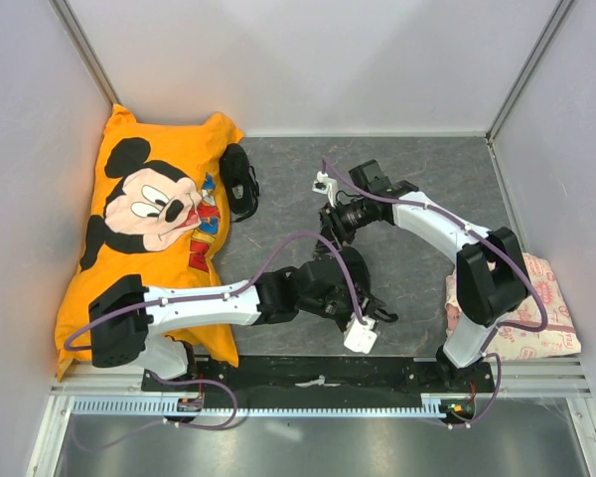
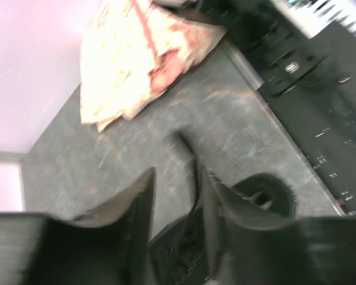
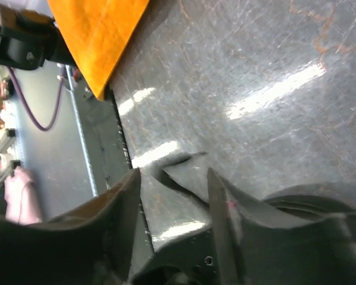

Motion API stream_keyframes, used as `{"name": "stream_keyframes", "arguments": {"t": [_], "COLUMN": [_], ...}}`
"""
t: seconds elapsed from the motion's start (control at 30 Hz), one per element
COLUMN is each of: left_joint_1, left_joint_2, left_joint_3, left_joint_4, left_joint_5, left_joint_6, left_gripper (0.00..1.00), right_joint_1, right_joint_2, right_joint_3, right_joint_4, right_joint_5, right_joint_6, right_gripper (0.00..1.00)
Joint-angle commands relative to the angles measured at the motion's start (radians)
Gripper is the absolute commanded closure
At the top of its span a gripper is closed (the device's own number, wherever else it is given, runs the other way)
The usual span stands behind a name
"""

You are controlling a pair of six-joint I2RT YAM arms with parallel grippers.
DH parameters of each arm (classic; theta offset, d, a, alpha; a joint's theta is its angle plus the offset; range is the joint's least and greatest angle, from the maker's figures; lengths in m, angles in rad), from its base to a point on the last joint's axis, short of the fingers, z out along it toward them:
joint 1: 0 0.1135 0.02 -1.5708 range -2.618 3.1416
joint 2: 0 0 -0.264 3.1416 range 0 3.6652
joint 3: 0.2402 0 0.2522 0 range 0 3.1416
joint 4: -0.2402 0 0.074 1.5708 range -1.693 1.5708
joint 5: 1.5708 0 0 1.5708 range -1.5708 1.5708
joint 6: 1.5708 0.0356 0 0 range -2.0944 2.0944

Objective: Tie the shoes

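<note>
grey, scuffed matting [image 1: 417, 189] floors a booth closed in by pale walls [image 1: 328, 60], with glare streaks across it in the right wrist view. nearest, a black rail [image 1: 318, 373] carries both arm bases. just beyond it on the right, a pale cushion with a red pattern [image 1: 541, 308] lies against the side wall. the two arms meet over the middle of the mat. the left gripper [image 2: 177, 178] points mostly sideways with its fingers [image 2: 139, 219] narrowly apart; mat shows in the gap, and a thin dark lace [image 2: 187, 155] runs up through it close to one finger. that view is blurred, so i cannot tell whether the strand is pinched. under this gripper sits the dark laced top of one shoe [image 2: 178, 255], mostly hidden by the arms in the top view. the right gripper [image 3: 174, 178] hangs just past it, fingers also a little apart, with a thin dark lace lying between the tips; whether it is gripped cannot be told. farther back on the left, the second shoe [image 1: 240, 181] lies on the mat, touching the edge of an orange mickey mouse pillow [image 1: 149, 219] that runs along the left wall from the rail to the far corner. both shoes are all black.
</note>
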Motion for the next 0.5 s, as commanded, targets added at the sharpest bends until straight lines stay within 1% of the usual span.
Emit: {"name": "stream_keyframes", "arguments": {"t": [0.0, 0.03, 0.07, 0.1, 0.13, 0.17, 0.2, 0.23, 0.27, 0.3, 0.33, 0.37, 0.4, 0.43, 0.47], "left_joint_1": [0.005, 0.014, 0.025, 0.050, 0.061, 0.072, 0.106, 0.133, 0.165, 0.242, 0.287, 0.329, 0.404, 0.431, 0.448], "left_joint_2": [-0.054, -0.074, -0.125, -0.152, -0.182, -0.212, -0.265, -0.288, -0.304, -0.321, -0.319, -0.313, -0.293, -0.275, -0.256], "left_joint_3": [0.013, 0.013, 0.008, 0.002, -0.006, -0.032, -0.047, -0.061, -0.079, -0.087, -0.093, -0.104, -0.109, -0.112, -0.115], "left_joint_4": [0.043, -0.023, -0.054, -0.111, -0.179, -0.201, -0.221, -0.266, -0.287, -0.307, -0.318, -0.330, -0.332, -0.330, -0.326], "left_joint_5": [-0.133, -0.129, -0.116, -0.101, -0.086, -0.089, -0.089, -0.069, -0.053, -0.043, -0.018, -0.004, 0.011, 0.026, 0.029], "left_joint_6": [-0.067, -0.101, -0.121, -0.136, -0.159, -0.168, -0.182, -0.214, -0.234, -0.260, -0.321, -0.351, -0.383, -0.447, -0.481], "left_gripper": [0.44, 0.43, 0.41, 0.38, 0.36, 0.36, 0.36, 0.36, 0.36, 0.37, 0.37, 0.38, 0.38, 0.38, 0.39], "right_joint_1": [-0.026, -0.055, -0.075, -0.096, -0.142, -0.161, -0.181, -0.213, -0.225, -0.234, -0.245, -0.247, -0.248, -0.248, -0.248], "right_joint_2": [0.008, 0.001, -0.009, -0.025, -0.033, -0.041, -0.056, -0.067, -0.079, -0.120, -0.143, -0.169, -0.223, -0.246, -0.269], "right_joint_3": [0.101, 0.107, 0.112, 0.112, 0.114, 0.121, 0.123, 0.118, 0.089, 0.063, 0.033, -0.034, -0.065, -0.096, -0.142], "right_joint_4": [-0.155, -0.198, -0.215, -0.232, -0.281, -0.316, -0.358, -0.429, -0.454, -0.468, -0.479, -0.482, -0.485, -0.484, -0.485], "right_joint_5": [-0.007, 0.010, 0.013, 0.021, 0.038, 0.055, 0.073, 0.093, 0.146, 0.177, 0.208, 0.245, 0.259, 0.263, 0.274], "right_joint_6": [-0.149, -0.168, -0.190, -0.202, -0.224, -0.251, -0.335, -0.371, -0.411, -0.449, -0.463, -0.471, -0.475, -0.472, -0.466], "right_gripper": [0.34, 0.32, 0.24, 0.21, 0.20, 0.19, 0.19, 0.19, 0.19, 0.19, 0.19, 0.20, 0.20, 0.19, 0.19]}}
